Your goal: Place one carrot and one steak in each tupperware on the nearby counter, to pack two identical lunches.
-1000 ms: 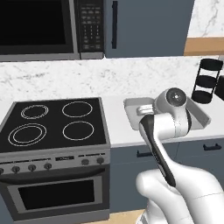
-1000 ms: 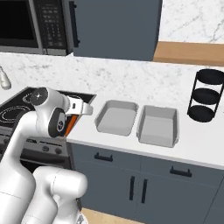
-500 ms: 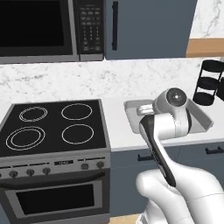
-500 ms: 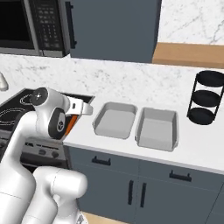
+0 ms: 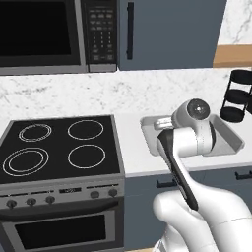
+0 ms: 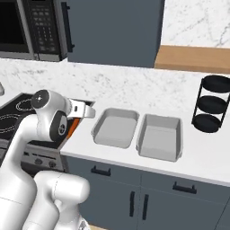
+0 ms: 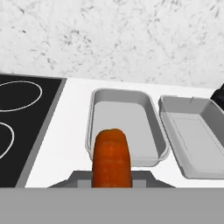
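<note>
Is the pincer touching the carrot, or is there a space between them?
Touching. In the hand view the carrot rises straight out from between the pincer tips, with no space beside it, in front of the nearer tupperware.

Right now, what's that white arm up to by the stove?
The white robot arm is carrying a carrot, pinched in its end effector, toward two shallow grey tupperware trays on the white counter. The arm hangs near the counter's edge beside the stove, pointed at the nearer tray. That tray and the farther tray both look empty, so nothing has been packed yet.
</note>
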Robot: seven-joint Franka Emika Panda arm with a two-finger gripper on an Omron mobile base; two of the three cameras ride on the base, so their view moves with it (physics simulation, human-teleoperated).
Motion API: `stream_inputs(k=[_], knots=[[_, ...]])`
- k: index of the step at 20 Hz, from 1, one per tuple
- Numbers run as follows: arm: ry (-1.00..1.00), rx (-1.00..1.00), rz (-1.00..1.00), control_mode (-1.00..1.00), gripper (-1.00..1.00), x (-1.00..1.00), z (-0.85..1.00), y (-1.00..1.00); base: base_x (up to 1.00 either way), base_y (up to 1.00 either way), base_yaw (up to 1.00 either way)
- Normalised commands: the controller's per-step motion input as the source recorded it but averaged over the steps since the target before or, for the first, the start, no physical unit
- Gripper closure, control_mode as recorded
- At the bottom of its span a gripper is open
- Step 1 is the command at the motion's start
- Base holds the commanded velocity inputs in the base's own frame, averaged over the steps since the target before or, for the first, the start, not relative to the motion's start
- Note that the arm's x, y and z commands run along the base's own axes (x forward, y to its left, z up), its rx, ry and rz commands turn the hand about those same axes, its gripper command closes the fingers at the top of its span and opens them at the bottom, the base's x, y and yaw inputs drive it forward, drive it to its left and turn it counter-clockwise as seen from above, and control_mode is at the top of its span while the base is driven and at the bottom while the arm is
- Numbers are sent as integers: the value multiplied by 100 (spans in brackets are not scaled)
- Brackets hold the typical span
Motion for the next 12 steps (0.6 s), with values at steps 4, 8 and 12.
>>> stream_inputs(k=[4, 8, 12], knots=[[0, 0, 0, 100, 100, 0, 0, 0, 37, -15, 0], [0, 0, 0, 100, 100, 0, 0, 0, 6, 0, 0], [0, 3, 0, -100, 100, 31, -16, -16, 13, -12, 0]])
